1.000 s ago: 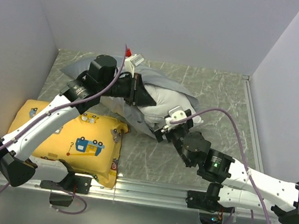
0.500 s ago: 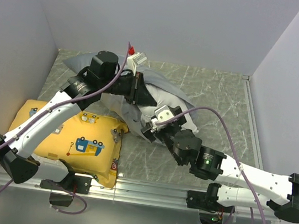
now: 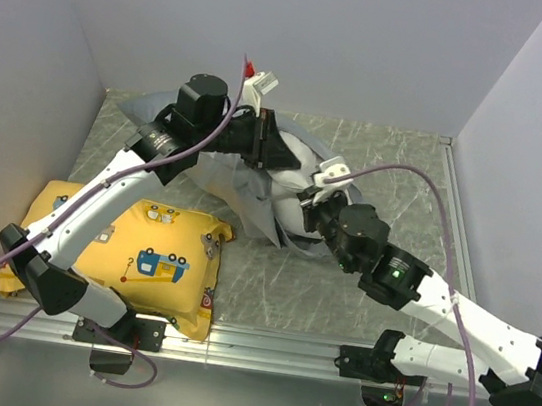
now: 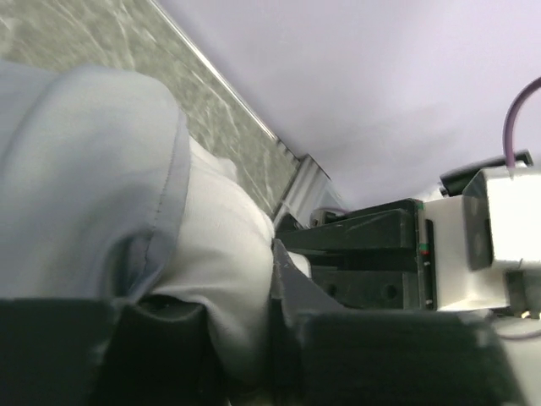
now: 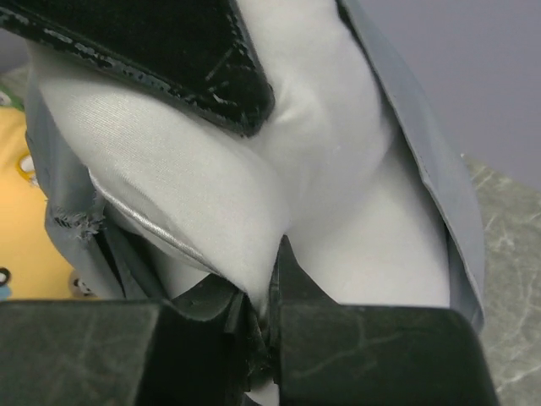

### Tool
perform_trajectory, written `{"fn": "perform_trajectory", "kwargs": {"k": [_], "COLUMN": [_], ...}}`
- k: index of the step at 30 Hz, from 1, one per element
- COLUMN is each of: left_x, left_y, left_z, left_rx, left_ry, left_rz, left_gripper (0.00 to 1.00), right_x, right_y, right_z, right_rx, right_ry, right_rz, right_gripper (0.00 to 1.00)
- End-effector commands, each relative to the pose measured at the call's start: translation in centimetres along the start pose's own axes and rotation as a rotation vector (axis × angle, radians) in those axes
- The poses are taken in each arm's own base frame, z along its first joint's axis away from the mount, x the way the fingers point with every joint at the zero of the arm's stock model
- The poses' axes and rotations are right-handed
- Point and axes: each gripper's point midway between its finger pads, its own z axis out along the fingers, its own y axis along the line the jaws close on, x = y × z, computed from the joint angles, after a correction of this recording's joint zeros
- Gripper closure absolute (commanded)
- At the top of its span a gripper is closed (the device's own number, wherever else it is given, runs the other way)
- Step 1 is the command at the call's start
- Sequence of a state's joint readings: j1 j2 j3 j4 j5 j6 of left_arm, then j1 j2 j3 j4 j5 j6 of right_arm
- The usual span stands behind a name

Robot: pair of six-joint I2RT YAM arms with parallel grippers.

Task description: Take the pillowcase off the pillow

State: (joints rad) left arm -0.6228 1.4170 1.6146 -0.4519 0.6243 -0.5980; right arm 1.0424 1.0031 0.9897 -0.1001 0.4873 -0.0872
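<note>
one pillow (image 3: 300, 159), one pillowcase (image 3: 240, 195), one yellow cushion (image 3: 143, 251)

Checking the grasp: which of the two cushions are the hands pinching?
The white pillow, partly inside its grey pillowcase: left hand and right hand pinch it. The yellow cushion lies ungripped.

The left gripper (image 3: 278, 151) and right gripper (image 3: 303, 208) meet at the grey pillowcase (image 3: 238, 186), far middle, white pillow (image 3: 300, 163) poking out. A yellow cushion (image 3: 133, 249) lies near left.

The right tool (image 5: 260, 317) has moved in and clamped onto the pillow (image 5: 338, 211), which the left tool (image 4: 241, 334) raised.
</note>
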Motion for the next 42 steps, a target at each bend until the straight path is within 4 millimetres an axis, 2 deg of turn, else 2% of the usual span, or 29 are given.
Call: {"fn": "perform_trajectory", "kwargs": {"k": [1, 2, 5, 9, 12, 13, 15, 16, 17, 18, 19, 20, 21, 23, 25, 26, 28, 36, 39, 42], "left_x": [-7.3, -8.1, -9.4, -10.0, -10.3, -10.7, -10.4, -10.4, -10.5, -10.3, -9.8, -9.3, -8.6, -6.2, -4.9, -3.3, -1.7, -1.2, -1.5, -1.6], "left_y": [-4.0, -3.7, -4.0, -5.0, -5.2, -5.5, -4.7, -4.5, -2.6, -1.8, -0.7, 1.6, 2.6, 5.6, 6.9, 8.5, 10.2, 13.2, 14.0, 14.8], "left_z": [-1.6, -1.7, -2.2, -3.2, -4.7, -5.9, -6.6, -7.5, -8.0, -8.4, -9.0, -9.3, -9.4, -9.3, -9.5, -9.1, -9.0, -8.1, -7.8, -7.4], "left_rx": [0.020, -0.004, -0.024, -0.016, -0.050, -0.070, -0.121, -0.153, -0.241, -0.284, -0.342, -0.439, -0.480, -0.574, -0.609, -0.640, -0.682, -0.698, -0.696, -0.699], "left_ry": [-0.270, -0.300, -0.363, -0.387, -0.434, -0.472, -0.487, -0.512, -0.547, -0.560, -0.561, -0.568, -0.558, -0.512, -0.508, -0.478, -0.462, -0.440, -0.445, -0.440], "left_rz": [0.133, 0.130, 0.139, 0.167, 0.189, 0.195, 0.186, 0.179, 0.154, 0.141, 0.119, 0.089, 0.077, 0.033, 0.005, -0.011, -0.036, -0.078, -0.084, -0.089], "left_gripper": [0.72, 0.65, 0.56, 0.48, 0.44, 0.43, 0.33, 0.32, 0.32, 0.32, 0.32, 0.34, 0.35, 0.36, 0.36, 0.35, 0.31, 0.30, 0.37, 0.53], "right_x": [-3.7, -3.6, -3.2, -3.0, -2.9, -3.1, -3.3, -3.4, -3.6, -3.7, -3.9, -4.2, -4.2, -4.7, -5.1, -5.2, -5.5, -5.8, -5.8, -5.9], "right_y": [-1.8, -2.3, -2.9, -3.8, -4.7, -4.8, -4.9, -5.1, -5.2, -5.2, -5.3, -5.7, -5.8, -6.0, -5.9, -6.0, -5.9, -5.9, -6.0, -5.8], "right_z": [-2.1, -2.3, -2.7, -2.7, -2.6, -2.6, -2.6, -2.6, -2.7, -2.8, -2.8, -2.8, -2.9, -3.0, -3.2, -3.3, -3.4, -3.7, -3.7, -3.8], "right_rx": [0.006, 0.024, 0.037, 0.064, 0.092, 0.092, 0.092, 0.096, 0.099, 0.097, 0.100, 0.116, 0.121, 0.124, 0.118, 0.116, 0.109, 0.098, 0.101, 0.096], "right_ry": [-0.092, -0.089, -0.082, -0.069, -0.059, -0.062, -0.065, -0.069, -0.072, -0.072, -0.075, -0.079, -0.070, -0.072, -0.076, -0.080, -0.089, -0.092, -0.092, -0.095], "right_rz": [0.189, 0.198, 0.214, 0.241, 0.269, 0.275, 0.288, 0.294, 0.299, 0.300, 0.303, 0.313, 0.316, 0.322, 0.328, 0.330, 0.336, 0.333, 0.332, 0.336], "right_gripper": [1.00, 1.00, 1.00, 1.00, 1.00, 1.00, 1.00, 1.00, 1.00, 1.00, 1.00, 1.00, 1.00, 1.00, 1.00, 1.00, 1.00, 1.00, 1.00, 1.00]}}
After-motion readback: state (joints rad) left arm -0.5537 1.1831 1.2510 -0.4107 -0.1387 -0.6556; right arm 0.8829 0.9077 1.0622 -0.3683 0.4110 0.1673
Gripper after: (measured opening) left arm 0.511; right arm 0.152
